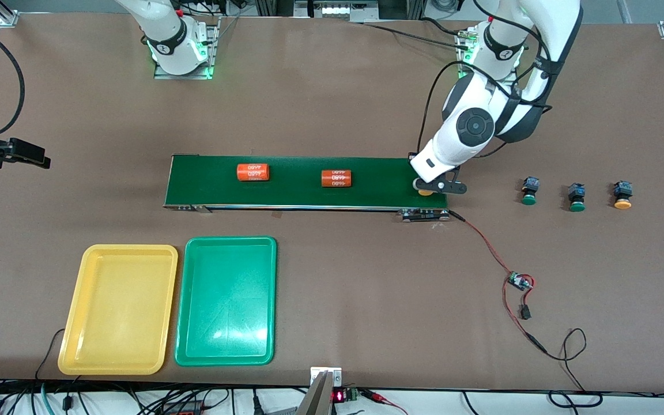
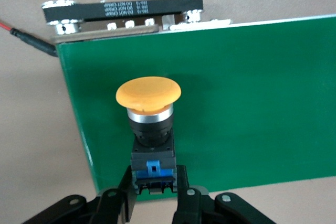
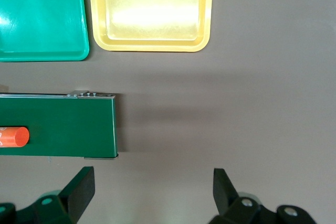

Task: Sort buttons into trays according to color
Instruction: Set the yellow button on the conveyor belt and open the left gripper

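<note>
— Four buttons to find. Where?

— Three in a row on bare table, off the three-o'clock end of the belt (image 1: 297,181) in the front view, toward the left arm's end: first green button (image 1: 529,192), second green button (image 1: 577,197), then loose orange button (image 1: 622,195). Fourth, the held orange button (image 2: 149,94), over that same end of the belt.

— Held how?

— Pinched by the left gripper (image 2: 154,182) at the blue-and-black base. Plain only from the left wrist; from the front, just a sliver of orange cap (image 1: 424,192) under the wrist.

— Pointing which way?

— Long axis in line with the fingers, cap away from them, over green belt. Loose three: long axis twelve to six, caps toward six.

— Right gripper (image 3: 152,187)?

— Waiting, spread wide with nothing between the fingers, over bare table off the belt's nine-o'clock end.

— Anything else seen only from that wrist?

— No; both trays and one orange cylinder show there too. Front view adds the full layout: two orange cylinders (image 1: 253,172) (image 1: 336,178) lying on the belt, yellow tray (image 1: 127,248) and green tray (image 1: 231,240) side by side at seven o'clock of the belt, nearer the front camera.
</note>
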